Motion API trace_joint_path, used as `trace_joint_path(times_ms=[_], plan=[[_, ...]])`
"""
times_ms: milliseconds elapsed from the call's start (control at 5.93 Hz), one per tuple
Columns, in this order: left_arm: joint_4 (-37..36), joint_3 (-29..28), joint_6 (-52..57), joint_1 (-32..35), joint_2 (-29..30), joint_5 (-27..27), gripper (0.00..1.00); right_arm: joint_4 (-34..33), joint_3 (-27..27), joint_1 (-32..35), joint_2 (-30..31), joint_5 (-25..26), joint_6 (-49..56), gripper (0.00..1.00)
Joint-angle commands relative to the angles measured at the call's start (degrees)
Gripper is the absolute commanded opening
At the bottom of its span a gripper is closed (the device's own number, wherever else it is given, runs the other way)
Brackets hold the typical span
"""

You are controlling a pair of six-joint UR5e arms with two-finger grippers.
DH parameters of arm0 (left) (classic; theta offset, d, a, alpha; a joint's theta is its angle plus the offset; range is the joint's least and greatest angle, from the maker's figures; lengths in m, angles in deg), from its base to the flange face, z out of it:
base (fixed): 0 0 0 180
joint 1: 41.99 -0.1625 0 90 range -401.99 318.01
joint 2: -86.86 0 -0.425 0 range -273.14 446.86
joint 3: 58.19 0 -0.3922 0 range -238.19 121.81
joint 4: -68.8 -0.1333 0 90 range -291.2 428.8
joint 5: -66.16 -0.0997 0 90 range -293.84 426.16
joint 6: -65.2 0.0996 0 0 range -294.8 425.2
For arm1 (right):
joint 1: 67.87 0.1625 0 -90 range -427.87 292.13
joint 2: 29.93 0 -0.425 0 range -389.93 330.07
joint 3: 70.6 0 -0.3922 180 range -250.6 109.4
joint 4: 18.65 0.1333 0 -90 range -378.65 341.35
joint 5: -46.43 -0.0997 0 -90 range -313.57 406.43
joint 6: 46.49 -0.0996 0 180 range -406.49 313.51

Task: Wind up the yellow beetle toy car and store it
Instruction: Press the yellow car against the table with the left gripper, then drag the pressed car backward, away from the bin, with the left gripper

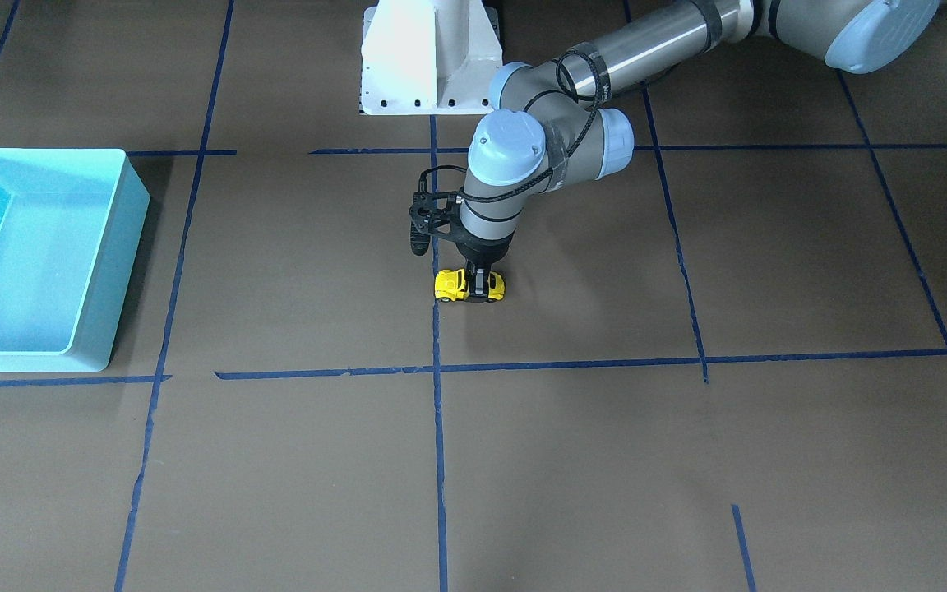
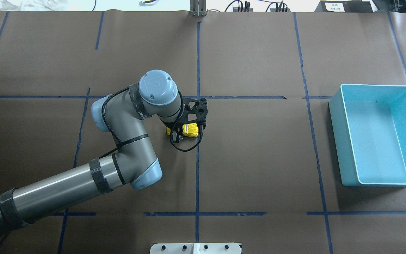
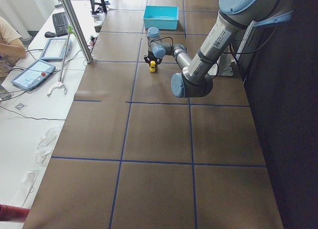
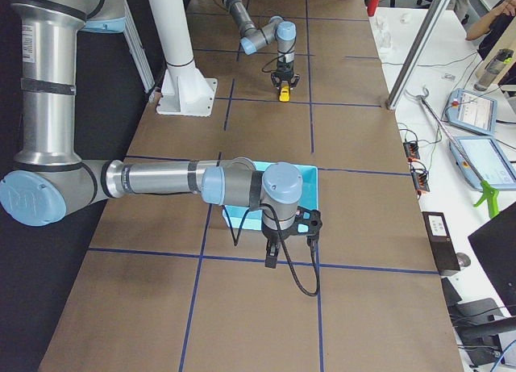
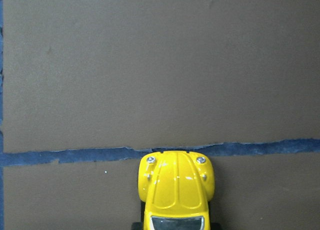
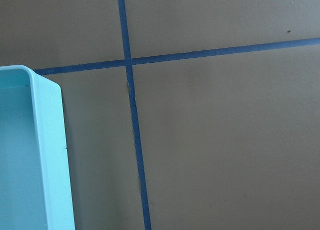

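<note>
The yellow beetle toy car (image 1: 450, 284) stands on its wheels on the brown table by a blue tape line. It also shows in the overhead view (image 2: 190, 129) and in the left wrist view (image 5: 177, 190), where only its hood shows at the bottom edge. My left gripper (image 1: 480, 281) points straight down over the car's middle, its fingers against the car's sides. The turquoise bin (image 2: 344, 137) stands empty far to the right. My right gripper (image 4: 272, 257) shows only in the exterior right view, by the bin's near edge; I cannot tell whether it is open or shut.
Blue tape lines cross the brown paper table (image 1: 572, 460). The robot's white base (image 1: 428, 57) stands behind the car. The bin's corner (image 6: 47, 155) fills the right wrist view's left side. Operators' desks with tablets (image 3: 32, 72) lie beyond the table's far edge.
</note>
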Motion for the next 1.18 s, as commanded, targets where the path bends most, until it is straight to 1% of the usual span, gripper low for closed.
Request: trace_joint_path(times_ms=[0,506,843,1012], plan=[[0.0,1.4,0.0,0.3,-1.4,0.1,0.06,0.1,-0.1,0.2,0.0,0.0,0.0,1.00],[0.1,2.5,0.0,0.3,-2.5,0.1,0.06,0.1,-0.1,0.7,0.0,0.2,-0.1,1.00],[0.1,3.0,0.2,1.5,-3.4,1.7,0.06,0.1,-0.4,1.8,0.0,0.0,-0.1,1.00],[0.1,3.2,0.9,1.5,-4.1,1.7,0.06,0.1,-1.0,2.5,1.2,-0.2,0.0,1.00]])
